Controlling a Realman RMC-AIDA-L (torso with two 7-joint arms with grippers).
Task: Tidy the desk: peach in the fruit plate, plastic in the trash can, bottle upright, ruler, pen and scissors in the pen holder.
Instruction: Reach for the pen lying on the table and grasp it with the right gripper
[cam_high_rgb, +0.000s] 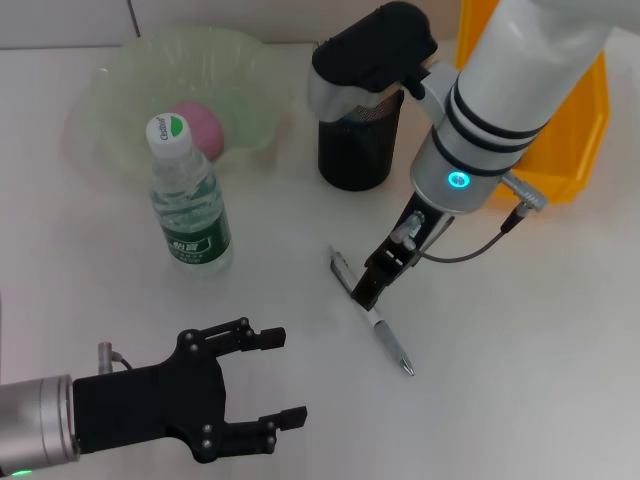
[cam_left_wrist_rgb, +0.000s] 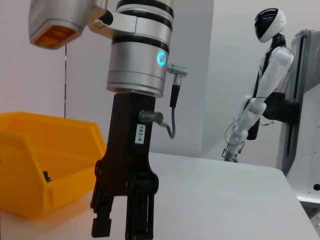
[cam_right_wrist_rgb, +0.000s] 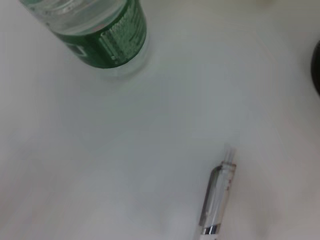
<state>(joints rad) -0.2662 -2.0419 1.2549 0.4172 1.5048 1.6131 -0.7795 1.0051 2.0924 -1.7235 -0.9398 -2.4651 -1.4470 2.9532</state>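
A clear pen (cam_high_rgb: 392, 342) lies on the white table; it also shows in the right wrist view (cam_right_wrist_rgb: 218, 199). My right gripper (cam_high_rgb: 368, 290) is just above the pen's upper part with its fingers (cam_left_wrist_rgb: 104, 220) open. The water bottle (cam_high_rgb: 190, 215) stands upright and also shows in the right wrist view (cam_right_wrist_rgb: 107, 37). A pink peach (cam_high_rgb: 207, 126) sits in the translucent green fruit plate (cam_high_rgb: 105, 95). The black mesh pen holder (cam_high_rgb: 355, 160) stands behind the right arm, its opening partly hidden. My left gripper (cam_high_rgb: 287, 377) is open and empty at the front left. No ruler, scissors or plastic shows.
A yellow bin (cam_high_rgb: 572, 150) stands at the back right, also seen in the left wrist view (cam_left_wrist_rgb: 45, 165). The right forearm reaches down beside the pen holder. Bare table lies between the bottle and the pen.
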